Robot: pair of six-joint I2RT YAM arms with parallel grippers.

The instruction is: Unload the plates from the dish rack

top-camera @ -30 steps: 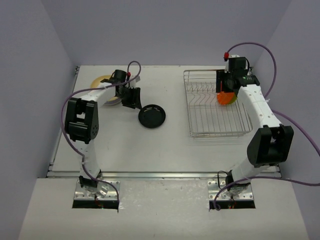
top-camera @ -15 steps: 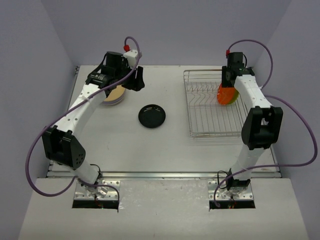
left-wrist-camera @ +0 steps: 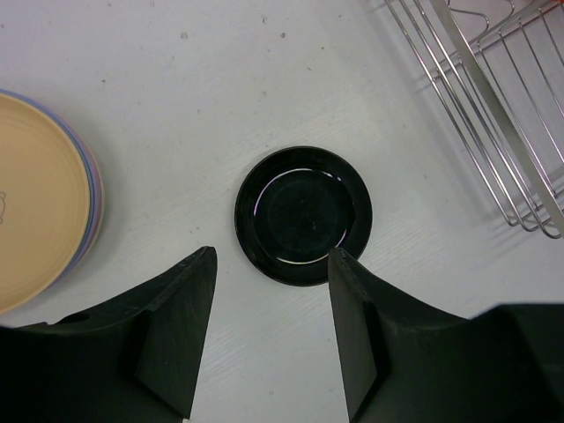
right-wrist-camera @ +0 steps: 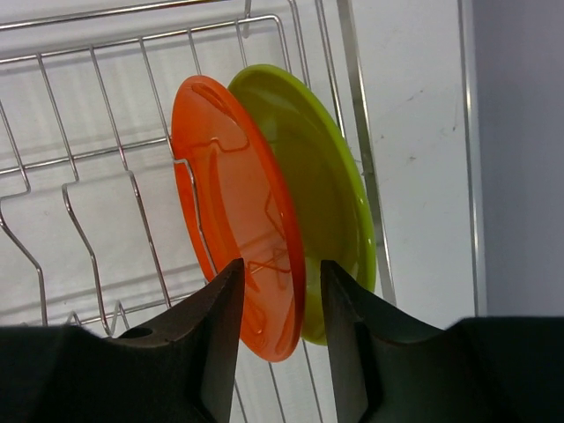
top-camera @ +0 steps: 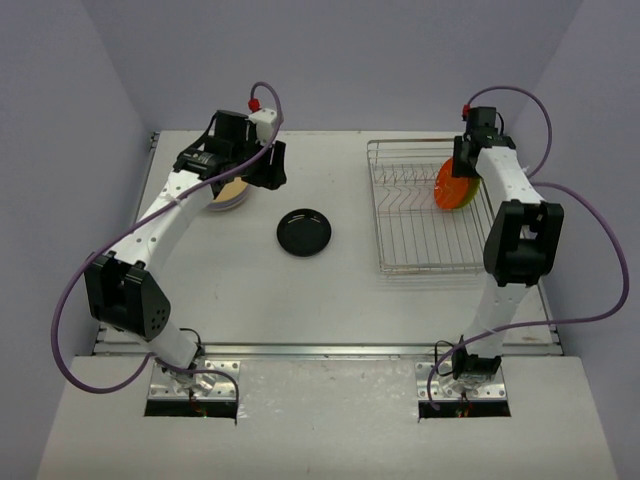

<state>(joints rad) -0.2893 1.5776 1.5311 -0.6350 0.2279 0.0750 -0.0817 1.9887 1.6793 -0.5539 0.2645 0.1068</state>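
Rack end first. Rectangular silver wire dish rack (top-camera: 425,215) sits on the far right part of the white tabletop (top-camera: 350,300). Its right side is near the table's right edge, and its near edge is well short of the table's front. Two plates stand on edge in the rack's right half, toward the far side. Round orange plate (right-wrist-camera: 233,211) is in front and round lime green plate (right-wrist-camera: 330,185) is just behind it, faces close together. Whether they touch, I cannot tell.

Right gripper (right-wrist-camera: 282,269) is at the orange plate's upper rim. Its jaws are parted wider than the rim is thick, and the rim shows in the gap between them, not clamped. The rack's raised side wire runs just beside the green plate on the right, so room is tight on that side.

Round black plate (top-camera: 304,232) lies flat mid-table, alone, well apart from the rack. Left gripper (left-wrist-camera: 271,260) hangs above the table with jaws spread and holding nothing. In the wrist view the black plate lies just beyond its fingertips.

Stack of round plates (left-wrist-camera: 40,220) lies flat at the far left, tan on top with lavender and blue rims showing beneath. From above, the left arm partly covers it. White tabletop shows on every side of the black plate, between stack and rack.
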